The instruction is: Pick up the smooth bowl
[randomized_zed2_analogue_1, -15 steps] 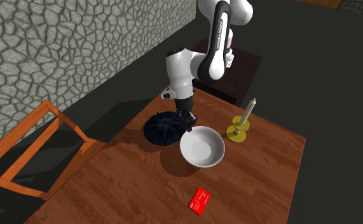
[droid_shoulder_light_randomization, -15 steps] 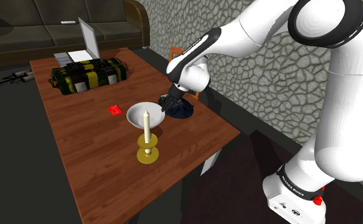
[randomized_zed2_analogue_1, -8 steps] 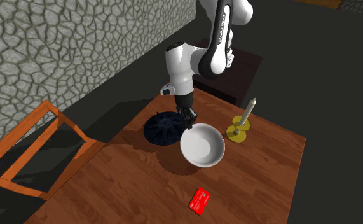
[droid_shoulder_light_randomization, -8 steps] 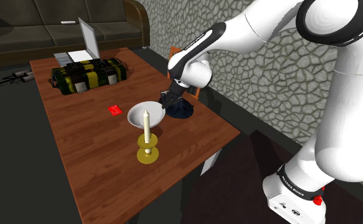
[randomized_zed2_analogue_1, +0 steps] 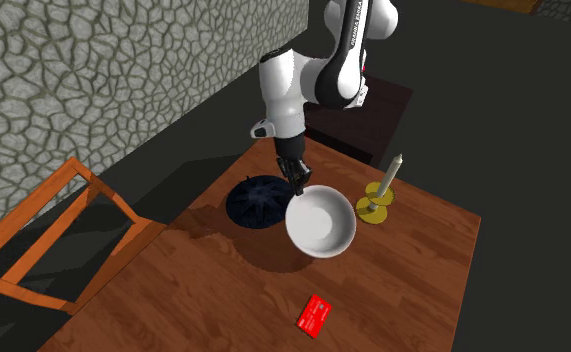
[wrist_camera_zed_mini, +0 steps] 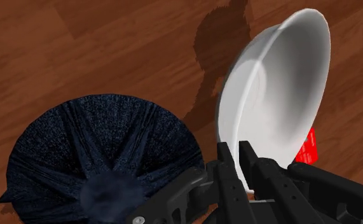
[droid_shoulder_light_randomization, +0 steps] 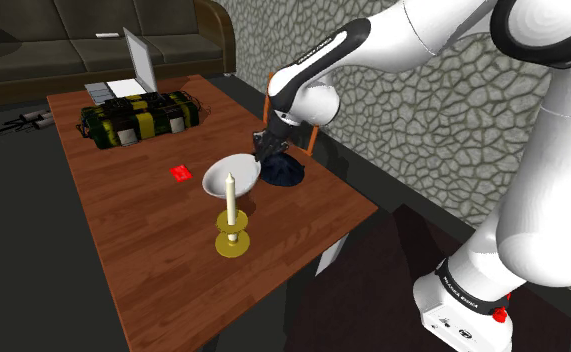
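Since the task turns on lifting the white bowl [droid_shoulder_light_randomization: 231, 177], the relation to be watched is how that bowl lies from the gripper [droid_shoulder_light_randomization: 264, 153] that carries it. In the wrist view the two black fingers [wrist_camera_zed_mini: 225, 158] are seen closed on the bowl's rim, one against the inner wall and one against the outer, so that only a thin edge is pinched. The whole body of the bowl [wrist_camera_zed_mini: 275, 102] reaches out beyond the fingertips and off to one side, away from the dark ribbed bowl [wrist_camera_zed_mini: 103, 153] and towards the red card [wrist_camera_zed_mini: 308, 149].

In the second exterior view the white bowl [randomized_zed2_analogue_1: 321, 222] is shown tilted, its open face turned partly sideways, and a shadow is cast on the wooden table [randomized_zed2_analogue_1: 413, 290] apart from it. It is therefore judged to hang clear of the surface, just beside the dark ribbed bowl [randomized_zed2_analogue_1: 258, 200], which rests on the table. The gripper [randomized_zed2_analogue_1: 298, 185] sits at the rim nearest that dark bowl.

Because the load hangs off one side of the jaws, a swing or slip about the pinch is to be feared, and a straight, slow rise is called for. The candle [randomized_zed2_analogue_1: 395, 172] on its gold holder [randomized_zed2_analogue_1: 375, 207] stands near the bowl's far rim but apart from it; sideways drift that way should be avoided.
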Controlling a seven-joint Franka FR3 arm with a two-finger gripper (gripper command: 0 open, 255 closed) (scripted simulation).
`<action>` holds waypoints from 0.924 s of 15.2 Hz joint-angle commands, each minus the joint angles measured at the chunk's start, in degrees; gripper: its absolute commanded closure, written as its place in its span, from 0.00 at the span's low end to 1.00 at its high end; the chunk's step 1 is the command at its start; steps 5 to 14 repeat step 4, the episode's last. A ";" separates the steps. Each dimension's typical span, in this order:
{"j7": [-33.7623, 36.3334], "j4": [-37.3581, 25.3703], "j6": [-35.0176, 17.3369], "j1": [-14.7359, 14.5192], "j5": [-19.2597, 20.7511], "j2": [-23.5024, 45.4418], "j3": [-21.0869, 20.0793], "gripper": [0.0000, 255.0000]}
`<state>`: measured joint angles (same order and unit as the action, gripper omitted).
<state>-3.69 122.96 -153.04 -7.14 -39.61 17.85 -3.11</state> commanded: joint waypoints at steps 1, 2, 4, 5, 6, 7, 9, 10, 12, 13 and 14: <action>1.37 0.02 1.24 -0.30 1.20 -1.38 0.52 1.00; 1.94 0.02 1.77 -0.41 1.72 -1.97 0.72 1.00; 2.03 0.02 1.85 -0.42 1.79 -2.06 0.75 1.00; 2.03 0.02 1.85 -0.42 1.79 -2.06 0.75 1.00; 2.03 0.02 1.85 -0.42 1.79 -2.06 0.75 1.00; 2.03 0.02 1.85 -0.42 1.79 -2.06 0.75 1.00; 2.03 0.02 1.85 -0.42 1.79 -2.06 0.75 1.00; 2.03 0.02 1.85 -0.42 1.79 -2.06 0.75 1.00; 2.03 0.02 1.85 -0.42 1.79 -2.06 0.75 1.00; 2.03 0.02 1.85 -0.42 1.79 -2.06 0.75 1.00; 2.03 0.02 1.85 -0.42 1.79 -2.06 0.75 1.00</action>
